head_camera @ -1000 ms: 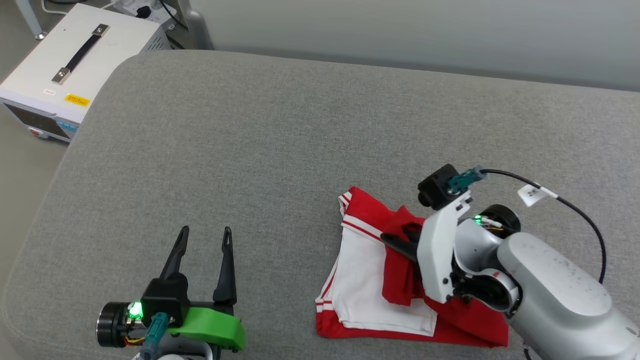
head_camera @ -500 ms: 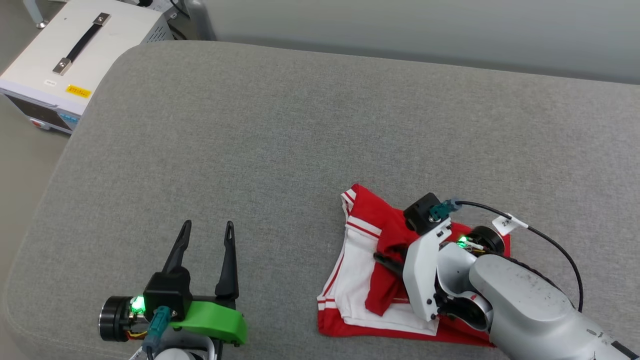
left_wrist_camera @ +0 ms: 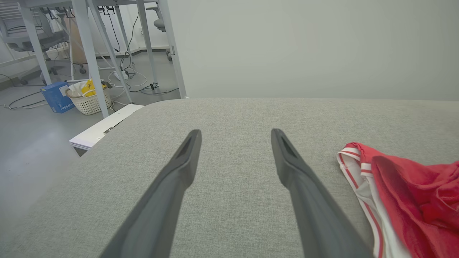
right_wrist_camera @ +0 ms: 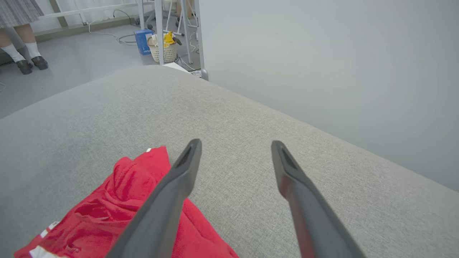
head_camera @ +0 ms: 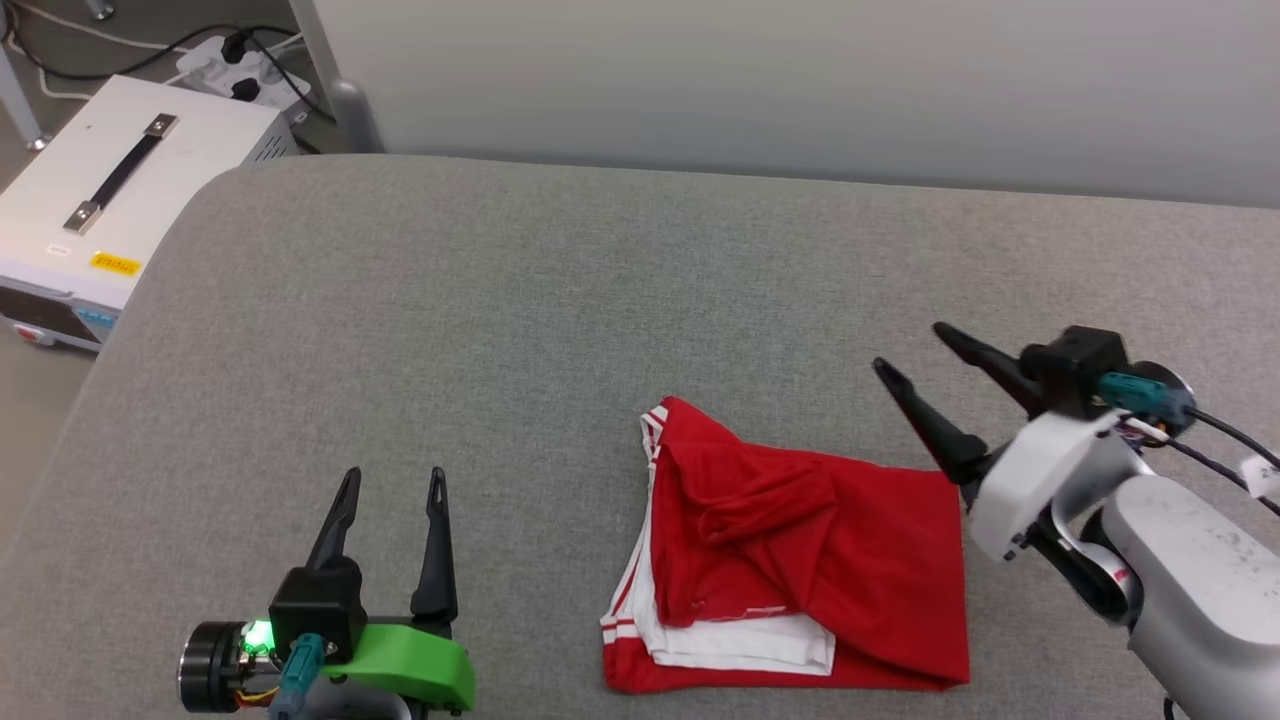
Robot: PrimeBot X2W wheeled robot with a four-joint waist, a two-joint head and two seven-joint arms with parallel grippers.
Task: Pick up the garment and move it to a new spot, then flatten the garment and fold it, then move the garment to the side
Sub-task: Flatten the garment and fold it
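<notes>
On the grey cushion (head_camera: 500,300), toward its front edge and right of the middle, lies the garment (head_camera: 830,560). It is folded into a rough rectangle, with a rumpled red layer on top. A white layer and the red-white striped trim show along its left side and at its front left corner. Off the cushion's far left corner, a white case (head_camera: 120,230) with a black handle sits on the floor. The right gripper (head_camera: 909,348) is just beside the garment's far right corner, its jaws spread wide and holding nothing. They point toward the cushion's far edge, and in the right wrist view the cloth lies low and to the left of them. The left gripper (head_camera: 393,471) is near the front edge, well apart from the garment's left side. Its jaws are also parted and empty over bare cushion, with the striped edge off to their right in the left wrist view.
</notes>
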